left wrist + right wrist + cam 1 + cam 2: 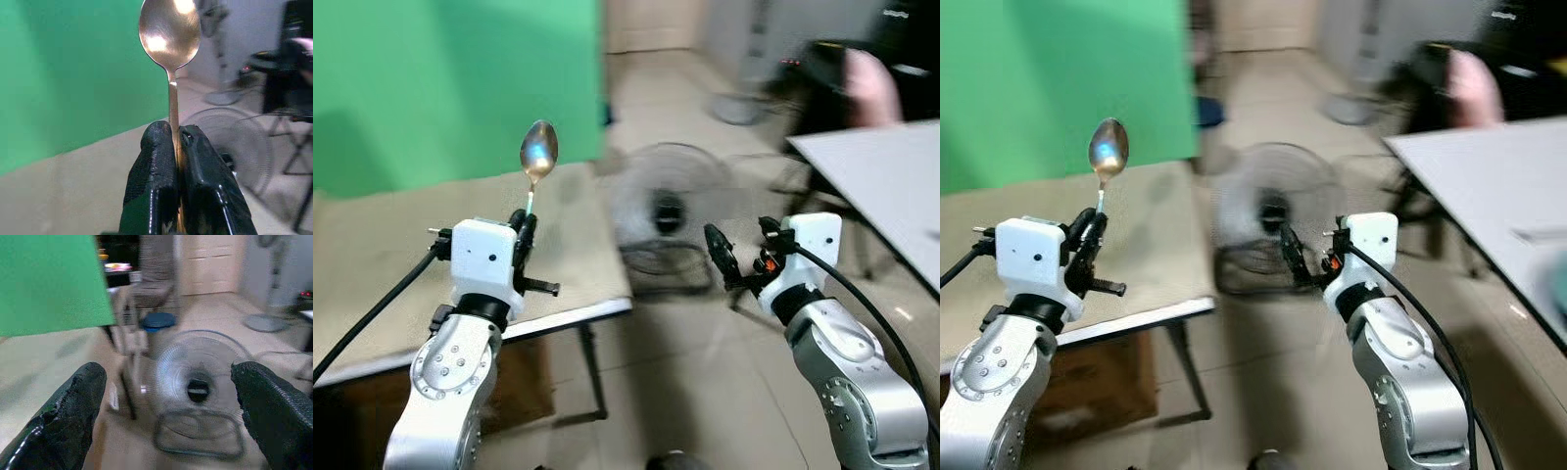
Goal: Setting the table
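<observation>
Metal spoon (538, 152) stands upright, bowl at twelve o'clock, its handle pinched between the pressed-together fingers of the left gripper (176, 147) above a beige table (372, 255). Right gripper (168, 396) hangs with fingers spread wide, facing a floor fan (198, 387). At two o'clock stands a white table (891, 176).

The spoon (169, 34) handle's lower part is hidden between the left gripper's (177, 147) closed fingers. The floor fan (664, 213) is blurred. The white table (891, 181) is cut off at the right edge.
</observation>
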